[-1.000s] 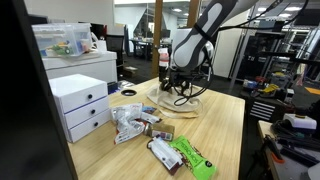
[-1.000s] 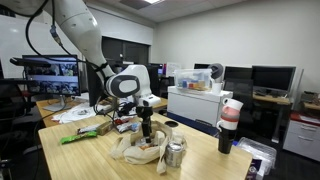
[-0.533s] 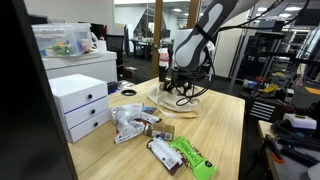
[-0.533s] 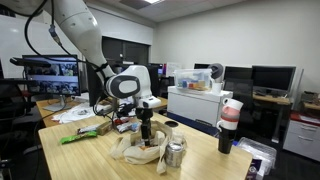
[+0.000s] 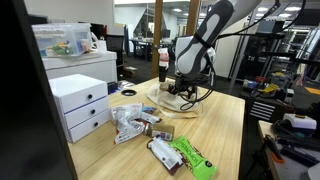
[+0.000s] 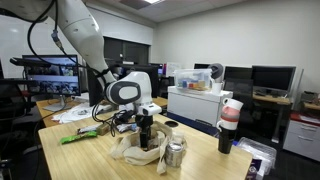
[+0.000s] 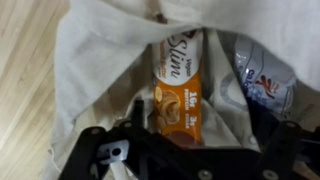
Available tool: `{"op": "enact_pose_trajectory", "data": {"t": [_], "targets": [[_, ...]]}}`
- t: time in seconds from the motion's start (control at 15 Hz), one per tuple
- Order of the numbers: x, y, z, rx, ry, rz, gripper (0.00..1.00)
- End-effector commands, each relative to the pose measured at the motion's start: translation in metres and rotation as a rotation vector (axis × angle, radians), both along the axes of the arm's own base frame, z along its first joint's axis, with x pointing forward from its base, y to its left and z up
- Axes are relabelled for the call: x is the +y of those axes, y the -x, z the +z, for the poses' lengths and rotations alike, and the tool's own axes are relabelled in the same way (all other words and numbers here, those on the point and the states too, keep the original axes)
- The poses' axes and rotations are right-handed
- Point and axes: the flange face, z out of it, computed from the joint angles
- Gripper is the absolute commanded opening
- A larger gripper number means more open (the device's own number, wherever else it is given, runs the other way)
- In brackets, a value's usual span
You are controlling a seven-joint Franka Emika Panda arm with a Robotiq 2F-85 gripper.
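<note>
The cloth bag (image 7: 90, 60) fills most of your wrist view, some of its edges cut off. Your gripper (image 7: 195, 150) reaches down into the bag, jaws spread wide and gripping nothing. An orange bar (image 7: 178, 85) lies inside the bag, its lower end blurred. A silver packet (image 7: 262, 75) shows half hidden at the bag's fold.

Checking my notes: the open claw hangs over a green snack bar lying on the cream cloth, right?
Not green. The wrist view shows the snack bar is orange; it lies on the cream cloth below the open claw.
</note>
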Motion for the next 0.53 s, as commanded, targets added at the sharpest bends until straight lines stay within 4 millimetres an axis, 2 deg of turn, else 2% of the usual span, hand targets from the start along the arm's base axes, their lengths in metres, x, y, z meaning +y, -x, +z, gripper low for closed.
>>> {"op": "enact_pose_trajectory", "data": {"t": [0.0,0.47], "targets": [[0.000,0.005,-0.005,0.008,0.009,-0.048,1.00],[0.006,0.002,0.013,-0.047,0.007,-0.038,1.00]]}}
